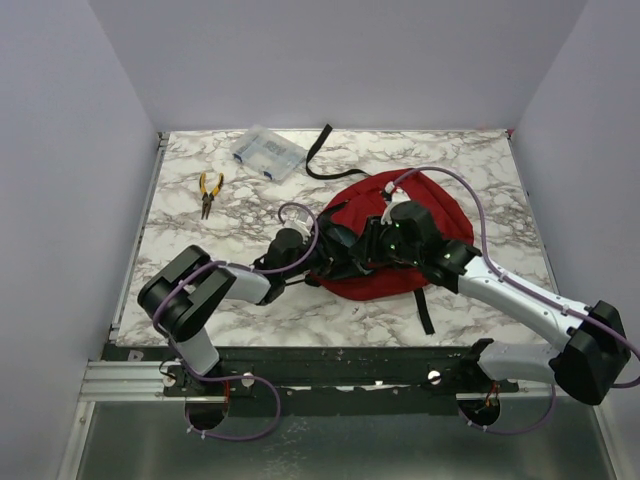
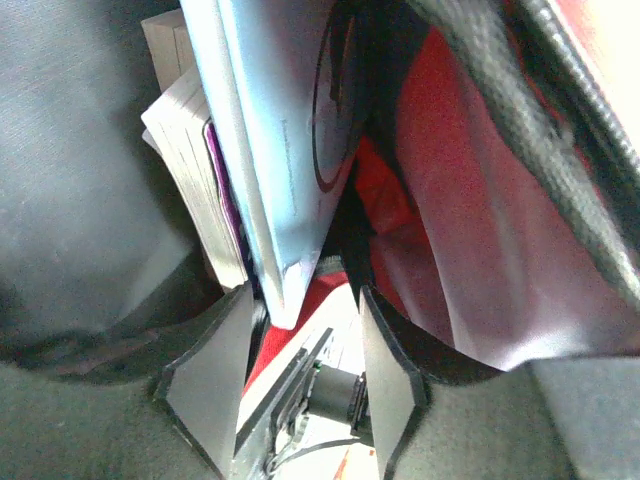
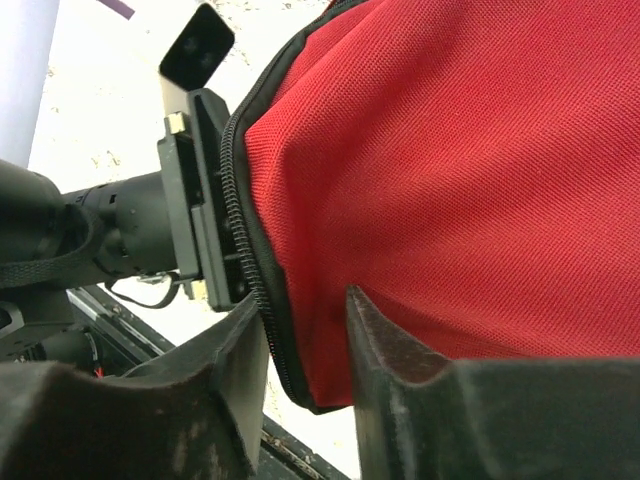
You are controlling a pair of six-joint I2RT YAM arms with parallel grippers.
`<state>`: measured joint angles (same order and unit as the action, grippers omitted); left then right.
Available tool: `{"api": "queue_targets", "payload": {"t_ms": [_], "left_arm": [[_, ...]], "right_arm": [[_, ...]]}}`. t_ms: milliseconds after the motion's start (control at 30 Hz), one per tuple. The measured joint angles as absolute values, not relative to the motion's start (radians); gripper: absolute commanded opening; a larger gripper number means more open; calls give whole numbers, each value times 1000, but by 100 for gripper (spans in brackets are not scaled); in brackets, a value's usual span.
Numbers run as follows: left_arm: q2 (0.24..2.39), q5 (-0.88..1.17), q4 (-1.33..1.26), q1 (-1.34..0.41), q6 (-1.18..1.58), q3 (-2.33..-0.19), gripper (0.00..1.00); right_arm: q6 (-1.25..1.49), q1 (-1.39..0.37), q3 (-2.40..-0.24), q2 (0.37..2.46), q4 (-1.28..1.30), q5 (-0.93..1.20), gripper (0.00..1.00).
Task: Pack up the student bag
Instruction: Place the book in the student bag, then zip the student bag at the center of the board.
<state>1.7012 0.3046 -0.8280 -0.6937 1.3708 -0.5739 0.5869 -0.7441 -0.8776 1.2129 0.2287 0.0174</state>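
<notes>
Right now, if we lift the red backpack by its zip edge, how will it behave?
Probably floppy: the red backpack is soft cloth that curls over at the zip edge. Likely weighty and lopsided, since books sit inside. The coarse weave should resist slipping.

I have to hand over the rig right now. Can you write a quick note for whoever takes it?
Left claw: open, inside the student bag, at the corner of a light blue book.
Right claw: astride the bag's zip edge; grip unclear.
Done: that book and a white-paged one are in the bag.
To do: bag unzipped; pliers and clear box outside on the table.
</notes>
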Motion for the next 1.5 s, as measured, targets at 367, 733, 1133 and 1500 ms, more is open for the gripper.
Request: {"api": "queue_targets", "payload": {"t_ms": [367,733,1133,1500], "left_arm": [[1483,382,-871,-656,1308,-350,57],[1343,467,-974,-654,1234,-231,72],[1449,543,-1000,-670,1194,-370,80],[1563,546,-999,-683,1198,-469,52]], "right_arm": [[543,-745,-899,1286,257,87,83],[496,-745,-913,1279,297,181,90],[640,-702,-830,961,399,-363,74],[684,-476,-667,947,415,-260,64]]}}
